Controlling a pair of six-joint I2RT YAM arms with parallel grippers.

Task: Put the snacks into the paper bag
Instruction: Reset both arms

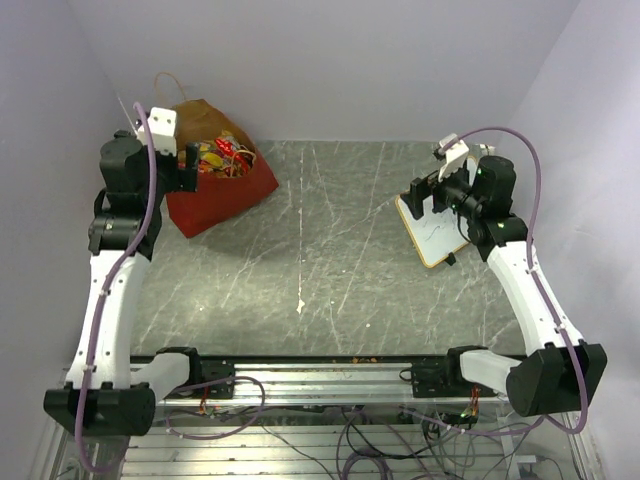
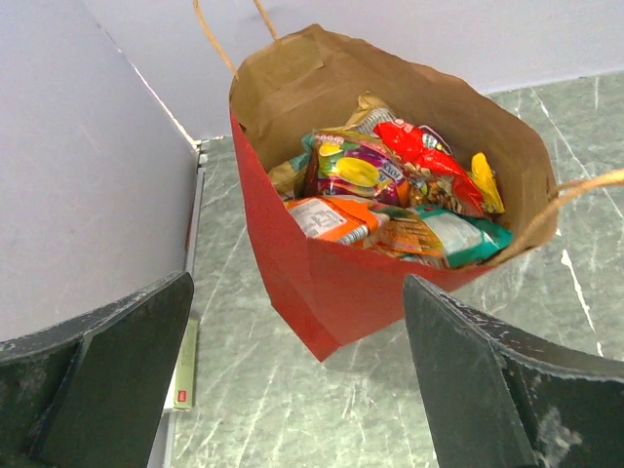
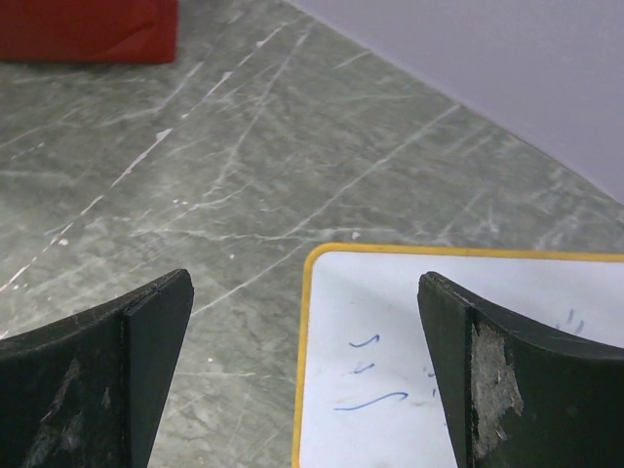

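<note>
Left jaws — spread wide with nothing between them, hanging above and just in front of the open mouth of the paper bag (image 2: 331, 283).
Right jaws — equally wide and empty, hanging well above a corner of the white board (image 3: 439, 361).

Paper bag: red outside, brown kraft inside, standing at the far left corner of the desk (image 1: 320, 270), close to the walls. One thin loop handle (image 2: 585, 185) arcs off its right rim.

Snacks (image 2: 390, 195), all inside the bag, piled loosely below the rim:
- red packet (image 2: 424, 156), uppermost, toward the back
- multicolour packet (image 2: 356, 171), beside the red one on its left
- orange packet (image 2: 327, 216), against the near wall of the bag
- teal packet (image 2: 458, 234), at the near right
- yellow packet (image 2: 485, 180), on edge against the right wall
- brown-gold packet (image 2: 366, 112), mostly buried at the back

White board: orange-yellow edge, rounded corners, faint blue pen marks, lying flat on the right side of the desk, well apart from the bag.

Desk: grey-green marbled surface with pale veins.
</note>
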